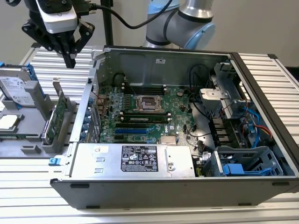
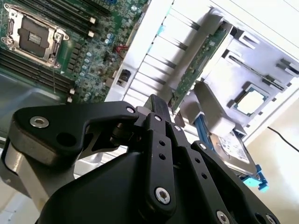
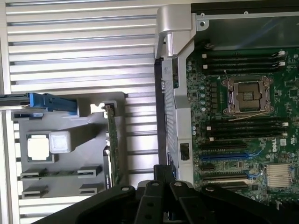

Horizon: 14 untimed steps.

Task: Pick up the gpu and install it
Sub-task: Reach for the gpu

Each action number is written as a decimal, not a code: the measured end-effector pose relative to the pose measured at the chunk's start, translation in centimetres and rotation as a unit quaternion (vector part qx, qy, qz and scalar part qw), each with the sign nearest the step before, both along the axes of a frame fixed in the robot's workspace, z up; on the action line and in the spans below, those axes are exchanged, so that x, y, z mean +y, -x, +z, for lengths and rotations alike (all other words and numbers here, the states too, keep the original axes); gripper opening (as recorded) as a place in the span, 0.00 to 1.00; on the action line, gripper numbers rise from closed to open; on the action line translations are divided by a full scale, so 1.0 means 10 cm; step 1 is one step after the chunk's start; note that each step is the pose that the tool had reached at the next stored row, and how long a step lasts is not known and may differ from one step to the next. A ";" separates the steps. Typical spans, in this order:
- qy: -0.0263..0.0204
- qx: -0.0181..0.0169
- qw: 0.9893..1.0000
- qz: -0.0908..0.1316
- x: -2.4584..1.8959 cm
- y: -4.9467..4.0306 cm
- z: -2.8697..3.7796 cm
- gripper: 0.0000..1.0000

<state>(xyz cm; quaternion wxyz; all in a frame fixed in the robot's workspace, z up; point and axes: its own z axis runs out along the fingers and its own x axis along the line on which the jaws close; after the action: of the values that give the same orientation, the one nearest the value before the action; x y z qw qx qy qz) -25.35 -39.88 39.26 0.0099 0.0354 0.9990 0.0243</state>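
Gripper [image 1: 70, 59] hung in the air over the gap beside the open computer case [image 1: 140, 191], above the gpu [image 1: 56, 116] and well apart from it. Its black fingers were pressed together to a point, with nothing between them; both wrist views showed the same.

Gpu stood on its long edge in a slot of a grey holder [image 1: 32, 149], just beside the case's outer wall, on the exterior view's left. Its long axis ran from far to near in the exterior view, roughly parallel to that wall. The first wrist view showed it edge-on as a thin green line [image 3: 111, 144]. A narrow silver bracket [image 1: 57, 89] appeared to rise at the far end. The card's flat faces were turned toward the case on one side and the rest of the holder on the other.

The same holder carried a hard drive [image 1: 16, 91] with blue rails, farther to the exterior view's left.

Case lay on its side with the green motherboard [image 1: 180, 100] exposed inside.

Everything rested on a table [image 1: 28, 186] of ribbed, pale metal slats. A plain light wall [image 1: 261, 23] stood behind it. The silver-and-blue arm [image 1: 187, 18] curved in from beyond the case.
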 end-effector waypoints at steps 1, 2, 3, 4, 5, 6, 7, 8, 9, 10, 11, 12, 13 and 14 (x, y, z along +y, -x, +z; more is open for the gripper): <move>0.000 0.000 1.000 0.000 0.000 0.012 0.000 0.00; 0.000 0.000 1.000 0.000 0.000 0.024 -0.001 0.00; 0.000 0.000 1.000 0.000 0.000 0.035 0.000 0.00; 0.000 0.000 1.000 0.000 0.000 0.046 0.000 0.00; 0.000 0.000 1.000 0.000 0.000 0.057 0.000 0.00; 0.000 0.000 1.000 0.000 0.000 0.067 0.000 0.00; 0.000 0.000 1.000 0.000 0.000 0.078 0.000 0.00; 0.000 0.000 1.000 0.000 0.000 0.088 0.000 0.00; 0.000 0.000 1.000 0.000 0.000 0.099 0.000 0.00; 0.000 0.000 1.000 0.000 0.000 0.109 0.000 0.00; 0.000 0.000 1.000 0.000 0.000 0.120 0.000 0.00; 0.000 0.000 1.000 0.000 0.000 0.131 0.000 0.00; 0.000 0.000 1.000 0.000 0.000 0.141 0.000 0.00; 0.000 0.000 1.000 0.000 0.000 0.152 0.000 0.00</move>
<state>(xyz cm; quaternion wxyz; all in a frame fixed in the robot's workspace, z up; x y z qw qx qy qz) -26.87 -39.88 39.26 0.0099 0.0354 0.9990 0.0245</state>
